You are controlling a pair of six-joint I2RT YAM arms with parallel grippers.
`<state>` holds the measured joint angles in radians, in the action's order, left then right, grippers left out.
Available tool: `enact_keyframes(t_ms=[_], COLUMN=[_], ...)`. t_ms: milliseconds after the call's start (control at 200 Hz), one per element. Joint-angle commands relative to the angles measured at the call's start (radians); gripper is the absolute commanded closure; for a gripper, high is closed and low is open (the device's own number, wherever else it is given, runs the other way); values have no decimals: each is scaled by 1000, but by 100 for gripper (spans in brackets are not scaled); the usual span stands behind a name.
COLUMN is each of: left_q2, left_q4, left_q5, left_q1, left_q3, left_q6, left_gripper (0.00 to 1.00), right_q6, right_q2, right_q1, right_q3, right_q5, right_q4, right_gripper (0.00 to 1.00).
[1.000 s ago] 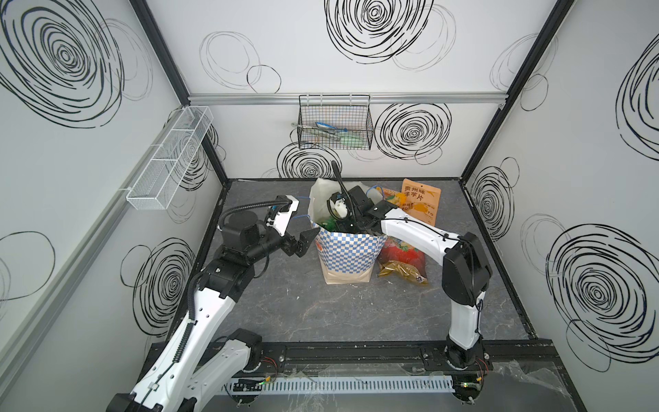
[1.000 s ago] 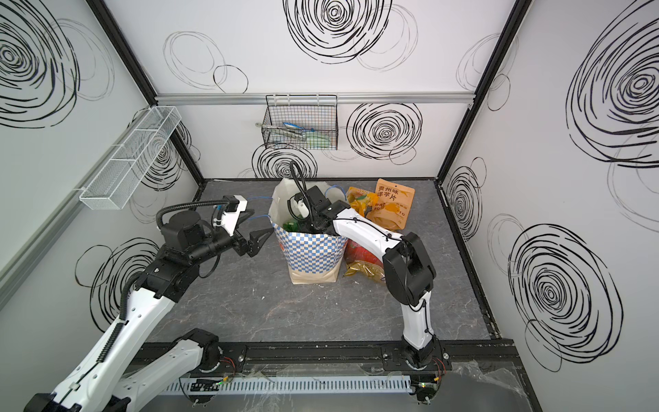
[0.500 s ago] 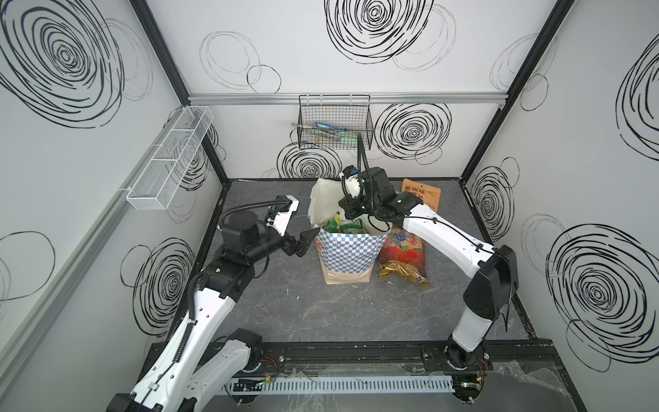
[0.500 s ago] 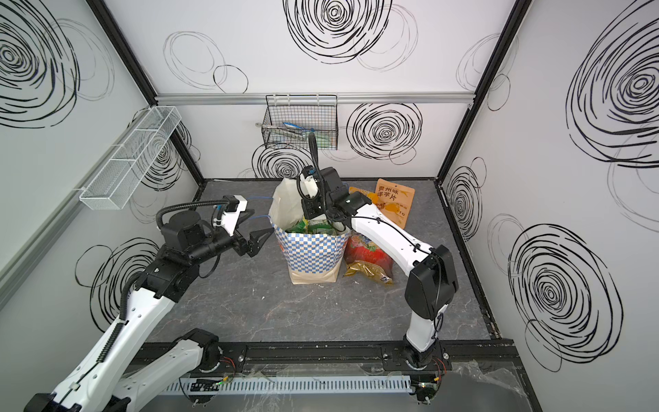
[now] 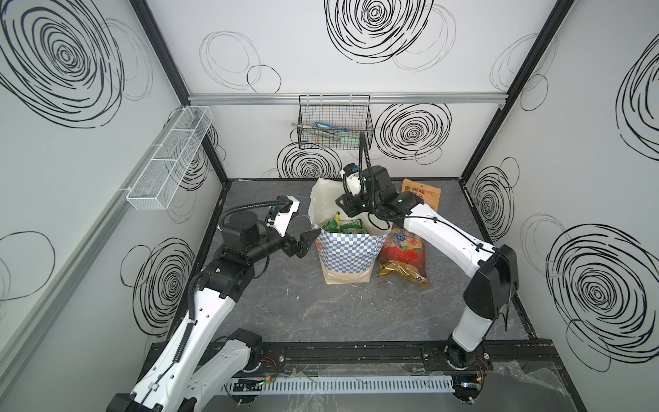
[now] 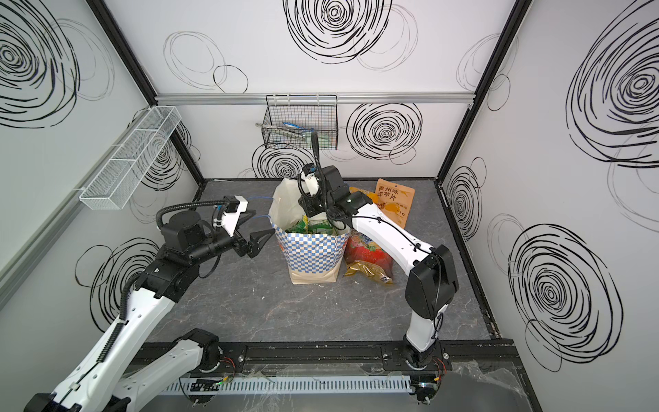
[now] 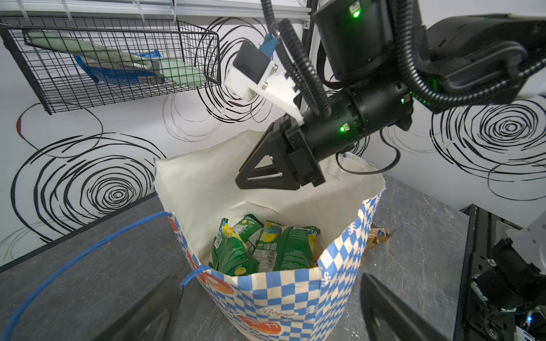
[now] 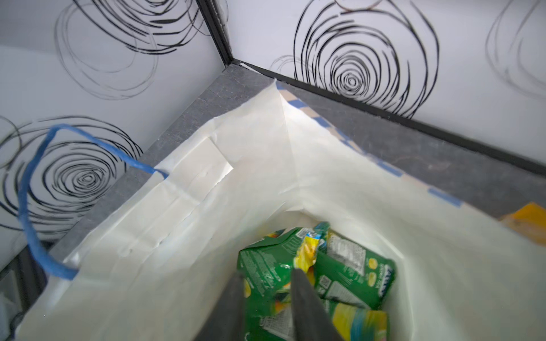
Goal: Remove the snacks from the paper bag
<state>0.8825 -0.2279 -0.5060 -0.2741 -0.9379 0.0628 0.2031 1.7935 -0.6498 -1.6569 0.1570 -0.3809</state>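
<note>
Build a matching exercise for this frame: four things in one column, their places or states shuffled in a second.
1 green packets
2 red fruit-printed pouch
3 orange pouch with Chinese characters
4 left gripper

A open, beside the paper bag
B inside the paper bag
C near the back wall
D lying on the table beside the paper bag

Pairs: 1-B, 2-D, 3-C, 4-A

packets (image 5: pixel 343 227) in paper bag (image 5: pixel 347 257), pouch (image 5: pixel 404 249) right of it, wire basket (image 5: pixel 335 125) behind
</note>
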Motion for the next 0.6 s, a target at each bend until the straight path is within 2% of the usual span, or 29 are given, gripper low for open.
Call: enact_keyframes(t_ms=[0,235,370,595], left_q2=[-8,-8,-9,-11], left_q4=[54,52,55,54], left_q5=[-19,-19,-19,-14], left_q1=[1,-2,-2,-2], left_q3=[9,7,8,8], left_q6=[-3,-3,-2,-1], left_gripper=[4,4,4,4], right_q6=[-38,-77,-84,-74], right_q2=[91,228,330,379], right_q1=[-25,-33,-37,-63], right_q3=[-28,-78,-138,-65], right_q5=[-20,-60,-70,-95], right_q4=[-67,-204,-294,-222], right_gripper=[41,11,8,6])
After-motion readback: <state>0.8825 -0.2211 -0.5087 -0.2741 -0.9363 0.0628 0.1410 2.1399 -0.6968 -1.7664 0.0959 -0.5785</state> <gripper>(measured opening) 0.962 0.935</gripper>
